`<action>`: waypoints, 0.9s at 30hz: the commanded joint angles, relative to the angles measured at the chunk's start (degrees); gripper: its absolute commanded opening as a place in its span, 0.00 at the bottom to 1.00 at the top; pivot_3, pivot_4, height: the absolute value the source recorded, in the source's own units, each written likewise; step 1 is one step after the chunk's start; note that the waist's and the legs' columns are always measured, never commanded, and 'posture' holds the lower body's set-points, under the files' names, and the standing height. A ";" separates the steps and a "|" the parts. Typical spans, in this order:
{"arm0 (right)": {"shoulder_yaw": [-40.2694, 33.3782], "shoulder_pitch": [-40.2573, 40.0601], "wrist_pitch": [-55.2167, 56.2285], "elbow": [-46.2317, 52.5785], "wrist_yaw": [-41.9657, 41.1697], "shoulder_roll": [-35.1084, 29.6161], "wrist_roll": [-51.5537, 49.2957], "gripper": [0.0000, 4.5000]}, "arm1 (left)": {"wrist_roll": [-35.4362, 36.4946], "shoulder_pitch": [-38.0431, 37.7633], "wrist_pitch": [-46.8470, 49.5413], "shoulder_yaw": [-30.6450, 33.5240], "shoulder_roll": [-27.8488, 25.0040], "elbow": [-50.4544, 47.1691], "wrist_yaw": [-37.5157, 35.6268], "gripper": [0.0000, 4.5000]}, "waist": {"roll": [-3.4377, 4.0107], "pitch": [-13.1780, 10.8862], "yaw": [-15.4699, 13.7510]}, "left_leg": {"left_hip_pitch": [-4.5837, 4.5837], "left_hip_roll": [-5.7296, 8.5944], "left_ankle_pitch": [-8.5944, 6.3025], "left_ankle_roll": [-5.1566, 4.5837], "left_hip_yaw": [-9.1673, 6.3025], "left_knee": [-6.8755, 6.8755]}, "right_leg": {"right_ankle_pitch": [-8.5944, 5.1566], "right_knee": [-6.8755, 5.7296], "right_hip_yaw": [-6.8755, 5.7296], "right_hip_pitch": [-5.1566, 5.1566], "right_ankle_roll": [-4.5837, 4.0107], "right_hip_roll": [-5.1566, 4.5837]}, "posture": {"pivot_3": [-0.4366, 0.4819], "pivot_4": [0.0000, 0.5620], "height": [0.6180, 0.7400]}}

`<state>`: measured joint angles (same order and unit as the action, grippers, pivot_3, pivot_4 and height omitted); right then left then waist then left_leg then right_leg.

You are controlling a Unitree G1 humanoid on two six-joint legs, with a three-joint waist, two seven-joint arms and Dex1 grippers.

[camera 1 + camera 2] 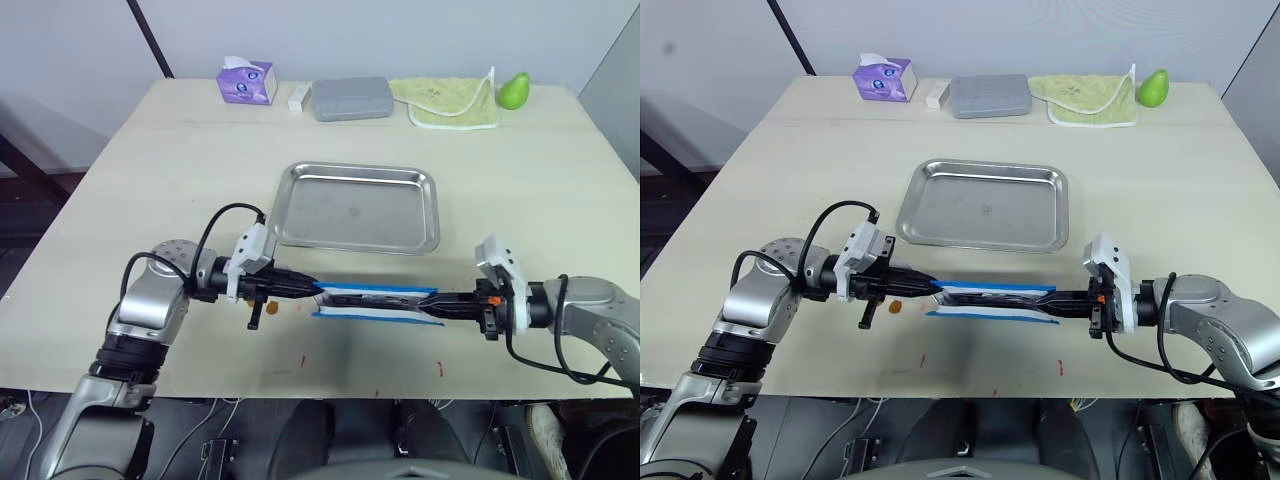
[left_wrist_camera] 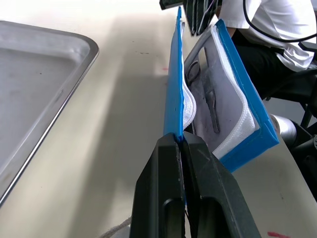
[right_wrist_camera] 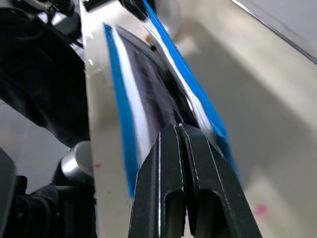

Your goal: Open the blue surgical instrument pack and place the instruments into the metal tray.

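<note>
Nearest me, I have the flat bright-blue surgical instrument pack [image 1: 377,301] held up off the pale wooden table [image 1: 150,170] between both arms, just in front of the tray. My left gripper [image 1: 308,287] is pinched tight on the pack's left end, and the left wrist view shows its two black fingers [image 2: 171,183] clamped on one blue flap. My right gripper [image 1: 432,303] is clamped the same way on the opposite end. The pack is spread partly open, and inside, against the whitish inner sheet, I can see the slender dark-silver instruments [image 2: 210,101] lying in it. Just beyond sits the shallow shiny stainless-steel tray [image 1: 300,185], bare inside. Along the far edge stand a purple tissue box [image 1: 246,81], a matte grey rectangular case [image 1: 351,99], a pale green cloth [image 1: 445,102] and a green pear [image 1: 514,90].
</note>
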<state>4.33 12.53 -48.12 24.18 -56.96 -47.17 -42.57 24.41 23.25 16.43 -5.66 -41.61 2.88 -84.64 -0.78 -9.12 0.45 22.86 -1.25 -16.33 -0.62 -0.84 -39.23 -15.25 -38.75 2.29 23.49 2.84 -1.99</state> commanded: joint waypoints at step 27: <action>13.76 -4.05 23.02 -2.62 -3.21 -1.21 26.94 0.02 | -10.52 6.72 19.15 -9.83 2.09 2.10 14.43 0.00 | -0.08 0.07 0.31 | -0.05 0.01 0.00 0.00 -0.10 -0.03 | -0.01 0.00 -0.02 -0.04 0.00 0.05 | 0.48 0.27 1.00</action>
<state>17.58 8.37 -25.62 22.42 -60.60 -48.41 -17.58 15.46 30.62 33.90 -12.91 -39.50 5.03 -70.62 -0.86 -9.04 0.76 22.80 -1.23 -16.33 -0.62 -0.94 -39.26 -15.26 -38.76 2.27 23.44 2.84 -1.93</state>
